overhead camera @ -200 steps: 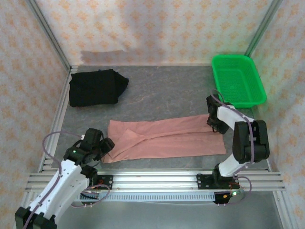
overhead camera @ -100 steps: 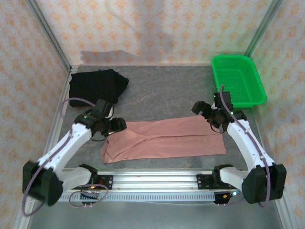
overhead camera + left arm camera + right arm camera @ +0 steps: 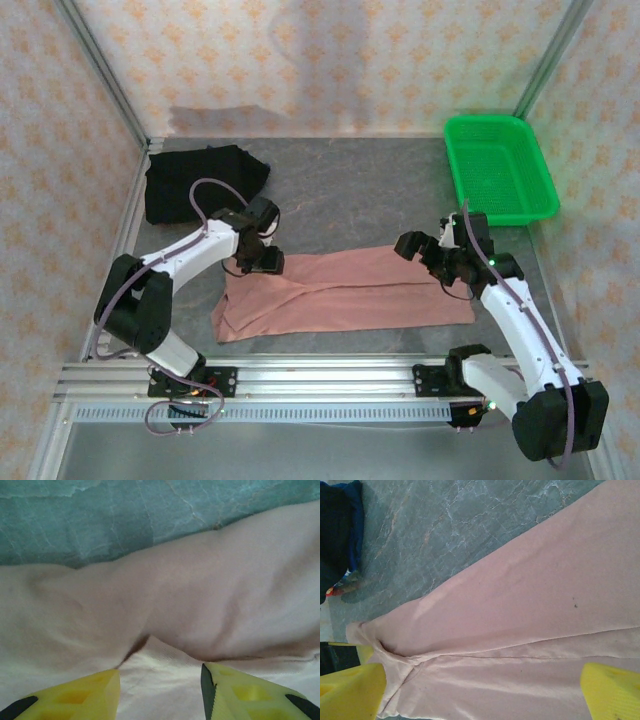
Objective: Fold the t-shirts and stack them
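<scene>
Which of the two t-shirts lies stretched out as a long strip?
The salmon-pink t-shirt, near the front; the black t-shirt sits bunched in the far left corner.

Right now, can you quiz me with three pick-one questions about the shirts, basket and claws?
1. What colour is the basket? A blue B green C red
2. Where is the black shirt? A in the basket B far left corner C near right corner
3. The right claw is: A shut on the basket B shut on the black shirt C open over the pink shirt
Answers: 1 B, bright green mesh. 2 B, bunched far back on the left. 3 C, jaws wide apart above the cloth.
</scene>
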Controlling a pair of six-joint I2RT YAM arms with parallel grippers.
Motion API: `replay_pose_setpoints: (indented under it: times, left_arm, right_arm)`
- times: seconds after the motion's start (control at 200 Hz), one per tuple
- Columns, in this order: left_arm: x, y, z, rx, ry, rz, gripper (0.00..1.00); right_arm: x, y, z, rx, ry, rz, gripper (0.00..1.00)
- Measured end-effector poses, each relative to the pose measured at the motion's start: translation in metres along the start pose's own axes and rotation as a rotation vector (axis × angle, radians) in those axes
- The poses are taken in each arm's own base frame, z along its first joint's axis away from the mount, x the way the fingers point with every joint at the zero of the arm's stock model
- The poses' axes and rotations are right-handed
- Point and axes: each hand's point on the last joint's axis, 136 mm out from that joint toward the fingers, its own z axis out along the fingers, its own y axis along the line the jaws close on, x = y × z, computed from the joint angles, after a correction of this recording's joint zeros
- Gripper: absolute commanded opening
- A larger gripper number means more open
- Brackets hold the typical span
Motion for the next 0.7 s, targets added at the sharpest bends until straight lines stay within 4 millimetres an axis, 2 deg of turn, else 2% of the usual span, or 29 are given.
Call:
replay_pose_setpoints:
  times: [0.165, 0.42, 0.701]
  left_arm:
    - [-0.007, 0.002, 0.005, -0.031, 0.008, 0.022, 0.44]
    - [-0.004, 0.001, 0.01, -0.038, 0.032, 0.047, 0.39]
    - [-0.001, -0.003, 0.011, -0.032, 0.037, 0.071, 0.21]
  right_arm:
    - [0.001, -0.001, 0.0, 0.003, 0.003, 0.002, 0.99]
    - [0.001, -0.001, 0.0, 0.004, 0.004, 0.003, 0.99]
    - [0.001, -0.003, 0.003, 0.015, 0.012, 0.008, 0.99]
